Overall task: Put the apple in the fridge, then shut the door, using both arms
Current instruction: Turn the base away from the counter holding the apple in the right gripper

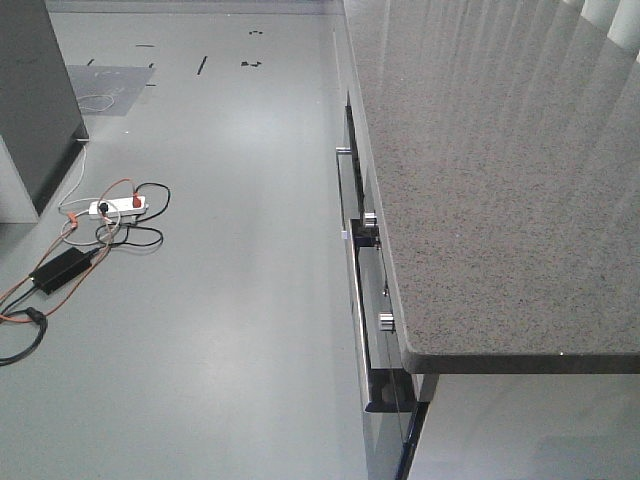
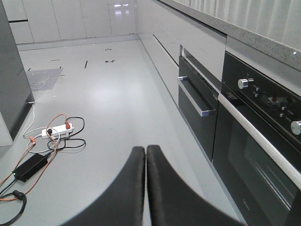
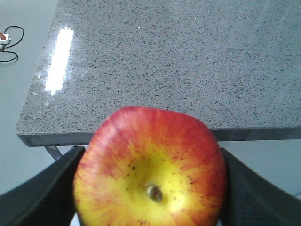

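Right wrist-mounted: clamps small glossy red-and-yellow apple [image 3: 150, 165] in right gripper [image 3: 150, 188], dark fingers [image 3: 42, 193] spread to its width, poised by near edge of speckled grey stone countertop [image 3: 164, 61], apparently for carrying. Left wrist-mounted: holds left gripper [image 2: 145, 151] pinched together, empty, likely spare for the door

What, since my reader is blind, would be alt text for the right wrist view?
A red-and-yellow apple fills the foreground, held between the dark jaws of the right gripper. Behind it lies a speckled grey countertop.
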You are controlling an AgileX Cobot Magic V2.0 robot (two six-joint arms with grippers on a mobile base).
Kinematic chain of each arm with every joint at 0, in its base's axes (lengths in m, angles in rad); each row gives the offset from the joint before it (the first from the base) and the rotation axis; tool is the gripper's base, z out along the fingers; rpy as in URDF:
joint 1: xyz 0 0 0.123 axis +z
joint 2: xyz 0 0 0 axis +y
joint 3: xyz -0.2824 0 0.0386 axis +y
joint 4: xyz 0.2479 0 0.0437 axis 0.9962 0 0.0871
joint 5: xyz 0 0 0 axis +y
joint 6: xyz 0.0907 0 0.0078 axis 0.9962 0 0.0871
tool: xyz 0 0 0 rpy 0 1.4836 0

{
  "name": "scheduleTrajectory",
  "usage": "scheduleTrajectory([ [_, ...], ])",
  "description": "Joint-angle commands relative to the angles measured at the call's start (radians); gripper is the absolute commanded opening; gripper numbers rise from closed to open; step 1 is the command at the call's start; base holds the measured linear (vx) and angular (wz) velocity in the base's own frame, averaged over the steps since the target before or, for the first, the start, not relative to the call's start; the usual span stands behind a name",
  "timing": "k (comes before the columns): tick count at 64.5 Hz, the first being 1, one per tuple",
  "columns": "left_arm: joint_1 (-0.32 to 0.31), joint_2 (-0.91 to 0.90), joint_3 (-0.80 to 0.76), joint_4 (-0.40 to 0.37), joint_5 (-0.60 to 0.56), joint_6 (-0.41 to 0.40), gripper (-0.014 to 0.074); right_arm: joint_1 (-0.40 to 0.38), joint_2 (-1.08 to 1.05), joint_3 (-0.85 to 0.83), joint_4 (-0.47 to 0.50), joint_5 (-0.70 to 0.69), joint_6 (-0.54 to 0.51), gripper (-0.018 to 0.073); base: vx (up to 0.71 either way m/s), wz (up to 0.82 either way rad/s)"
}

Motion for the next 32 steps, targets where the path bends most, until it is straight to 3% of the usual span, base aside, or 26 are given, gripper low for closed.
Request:
scheduleTrajectory([
  [1, -0.005, -0.014, 0.019, -0.006, -0.071, -0.007, -0.0005, -0.004, 0.003, -0.028, -0.007, -0.073, -0.008, 0.0100, 0.00, 0.00],
  [32, -0.005, -0.014, 0.019, -0.006, -0.071, -0.007, -0.0005, -0.004, 0.003, -0.028, -0.008, -0.073, -0.008, 0.0100, 0.00, 0.00],
])
